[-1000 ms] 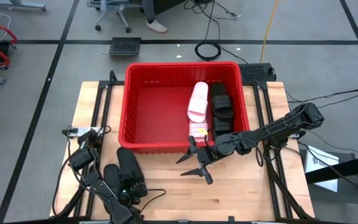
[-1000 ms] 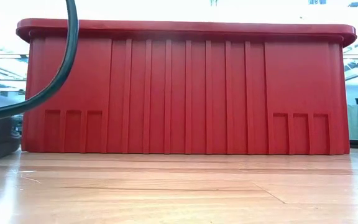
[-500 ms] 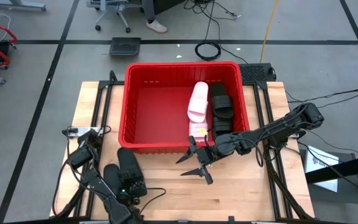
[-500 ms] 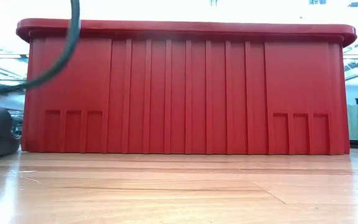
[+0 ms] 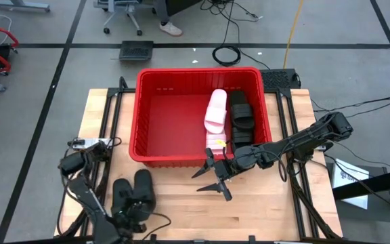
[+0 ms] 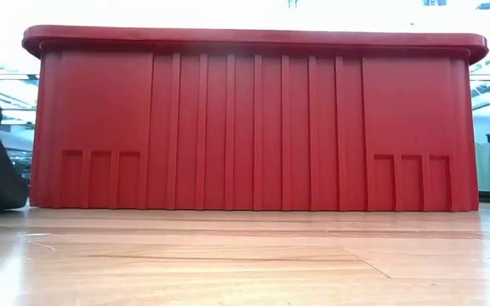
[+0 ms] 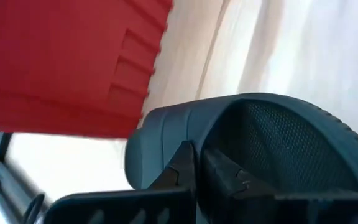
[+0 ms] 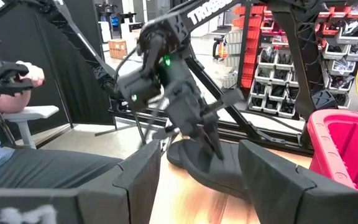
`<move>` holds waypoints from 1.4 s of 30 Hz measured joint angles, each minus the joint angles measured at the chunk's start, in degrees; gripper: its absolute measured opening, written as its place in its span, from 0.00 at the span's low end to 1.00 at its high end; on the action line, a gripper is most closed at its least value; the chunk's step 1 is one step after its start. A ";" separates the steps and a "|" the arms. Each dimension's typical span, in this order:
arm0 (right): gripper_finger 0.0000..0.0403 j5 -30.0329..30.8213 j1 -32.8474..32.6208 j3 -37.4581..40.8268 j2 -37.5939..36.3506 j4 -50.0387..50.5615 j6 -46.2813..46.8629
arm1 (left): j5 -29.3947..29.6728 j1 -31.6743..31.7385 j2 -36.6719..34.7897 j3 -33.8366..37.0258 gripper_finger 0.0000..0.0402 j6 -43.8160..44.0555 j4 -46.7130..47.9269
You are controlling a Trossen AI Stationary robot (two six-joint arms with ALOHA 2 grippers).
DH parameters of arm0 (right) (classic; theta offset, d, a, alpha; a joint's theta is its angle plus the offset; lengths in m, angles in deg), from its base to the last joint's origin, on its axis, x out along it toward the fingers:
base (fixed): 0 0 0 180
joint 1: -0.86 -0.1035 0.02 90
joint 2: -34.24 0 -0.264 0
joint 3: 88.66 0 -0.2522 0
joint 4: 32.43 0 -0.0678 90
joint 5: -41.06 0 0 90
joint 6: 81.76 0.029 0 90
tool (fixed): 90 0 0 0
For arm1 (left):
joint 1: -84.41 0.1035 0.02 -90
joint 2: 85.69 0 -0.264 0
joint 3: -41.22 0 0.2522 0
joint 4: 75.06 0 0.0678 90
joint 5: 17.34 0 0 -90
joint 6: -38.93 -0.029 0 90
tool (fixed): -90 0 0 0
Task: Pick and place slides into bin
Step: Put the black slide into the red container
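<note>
The left gripper (image 5: 135,215) clamps a black slide (image 5: 143,188) near the red bin (image 5: 141,112); the right gripper (image 5: 212,177) hangs half open, empty.

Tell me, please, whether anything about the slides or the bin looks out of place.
Nothing stands out: a pale pink slide and a black one lie inside the bin, and the left gripper is shut on a black slide outside.
</note>
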State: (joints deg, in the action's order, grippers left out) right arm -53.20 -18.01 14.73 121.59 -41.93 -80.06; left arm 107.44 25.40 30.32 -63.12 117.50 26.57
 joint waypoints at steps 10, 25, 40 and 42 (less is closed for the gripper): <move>0.52 -0.02 0.02 0.02 0.00 -1.00 -0.42 | 13.87 -5.59 -6.43 -0.02 0.00 -1.88 -7.15; 0.52 -0.06 0.23 0.02 -0.78 -2.99 0.31 | 31.68 -8.34 -16.35 -0.02 0.00 -27.56 -21.59; 0.52 15.88 5.02 -0.09 -18.32 10.50 -11.56 | 37.30 -0.79 -33.96 -0.02 0.00 -52.04 -21.18; 0.52 16.59 6.54 -0.09 -19.66 12.05 -12.34 | 37.34 1.60 -36.47 -0.02 0.00 -55.76 -21.18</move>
State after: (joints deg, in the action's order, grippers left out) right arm -36.61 -11.47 14.64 101.93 -29.89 -92.40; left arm 144.78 26.99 -6.14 -63.14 61.74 5.40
